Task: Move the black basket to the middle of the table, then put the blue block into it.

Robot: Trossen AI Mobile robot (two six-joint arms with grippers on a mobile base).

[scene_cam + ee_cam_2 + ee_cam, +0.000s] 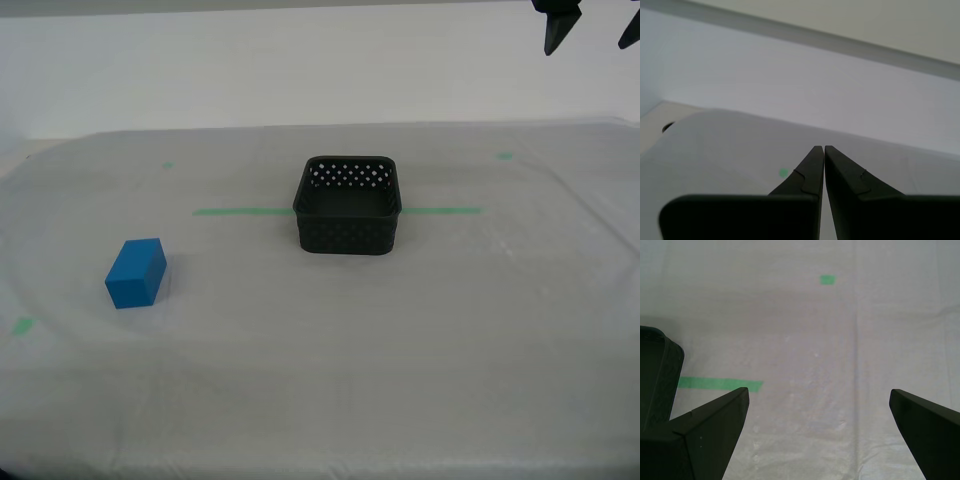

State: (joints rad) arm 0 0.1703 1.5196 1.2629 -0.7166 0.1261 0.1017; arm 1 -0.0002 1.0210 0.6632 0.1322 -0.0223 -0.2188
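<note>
The black basket (pixel 347 206) sits mid-table (pixel 400 350) on the green tape line (pixel 240 211), and the blue block (pixel 137 272) lies well apart toward the exterior view's left. The first gripper (pixel 819 405) hangs above the table beside the basket with jaws wide apart; the second gripper (pixel 820 149) has its jaws pressed together, holding nothing.

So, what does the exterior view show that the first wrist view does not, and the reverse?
Only the exterior view shows the blue block lying apart from the black basket, and the basket whole and empty. Only the first wrist view shows my first gripper with jaws wide open, holding nothing. Both show the table, the green tape line and part of the basket.
</note>
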